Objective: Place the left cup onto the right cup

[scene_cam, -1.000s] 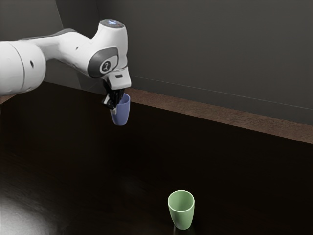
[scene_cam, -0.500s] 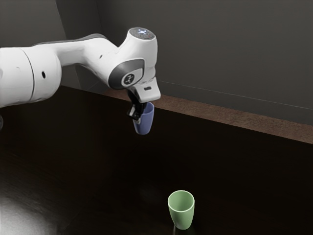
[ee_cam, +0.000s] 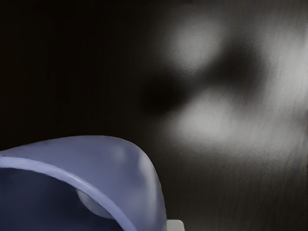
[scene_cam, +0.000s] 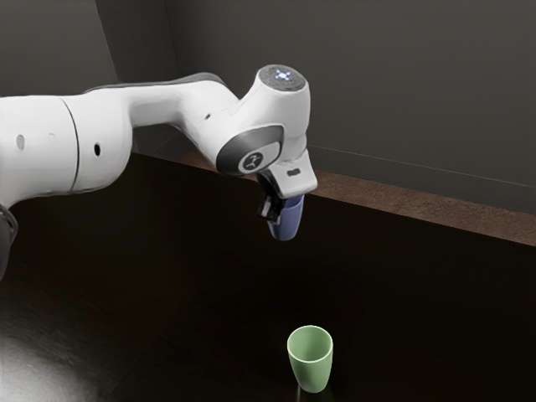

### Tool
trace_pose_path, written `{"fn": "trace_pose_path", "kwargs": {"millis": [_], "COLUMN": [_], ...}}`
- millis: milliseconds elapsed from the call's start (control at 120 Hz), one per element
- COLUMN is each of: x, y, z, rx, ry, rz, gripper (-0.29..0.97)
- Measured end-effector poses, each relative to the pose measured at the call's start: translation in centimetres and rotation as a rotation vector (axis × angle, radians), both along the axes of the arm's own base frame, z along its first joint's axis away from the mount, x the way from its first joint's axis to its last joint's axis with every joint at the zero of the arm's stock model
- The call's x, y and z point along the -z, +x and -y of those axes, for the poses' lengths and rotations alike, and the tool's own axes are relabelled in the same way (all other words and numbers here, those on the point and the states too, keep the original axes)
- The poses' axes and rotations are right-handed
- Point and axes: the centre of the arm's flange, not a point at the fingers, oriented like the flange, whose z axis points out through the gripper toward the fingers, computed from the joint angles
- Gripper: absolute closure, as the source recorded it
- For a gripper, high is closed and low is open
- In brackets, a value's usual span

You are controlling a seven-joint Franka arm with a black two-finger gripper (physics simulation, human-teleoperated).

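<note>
A blue cup (scene_cam: 287, 220) hangs in the air well above the dark table, held by its rim in my black gripper (scene_cam: 272, 209), which is shut on it. Close under my hand in the wrist view, the same blue cup (ee_cam: 91, 178) looms large, with its rim and inside showing. A green cup (scene_cam: 310, 358) stands upright on the table near the front edge, below the blue cup and slightly toward the exterior view's right.
The dark wooden table (scene_cam: 126, 318) stretches back to a brown edge strip (scene_cam: 402, 201) along the grey wall. The white arm (scene_cam: 126, 134) reaches in from the exterior view's left, high above the table.
My arm has carried the blue cup toward the exterior view's right and a little lower, closer to the spot above the green cup. The green cup has stayed put.
</note>
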Motion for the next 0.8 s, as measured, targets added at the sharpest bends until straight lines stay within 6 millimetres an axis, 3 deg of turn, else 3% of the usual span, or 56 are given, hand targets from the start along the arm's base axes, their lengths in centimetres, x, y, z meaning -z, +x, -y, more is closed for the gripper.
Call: {"fn": "trace_pose_path", "kwargs": {"millis": [533, 650, 800], "x": [-0.2, -1.0, -1.4], "y": [-1.6, -2.8, -5.0], "z": [5.4, 6.5, 6.5], "rx": [0.011, 0.002, -0.027], "ry": [-0.069, -0.115, -0.145], "rz": [0.032, 0.027, 0.007], "gripper": [0.78, 0.78, 0.78]}}
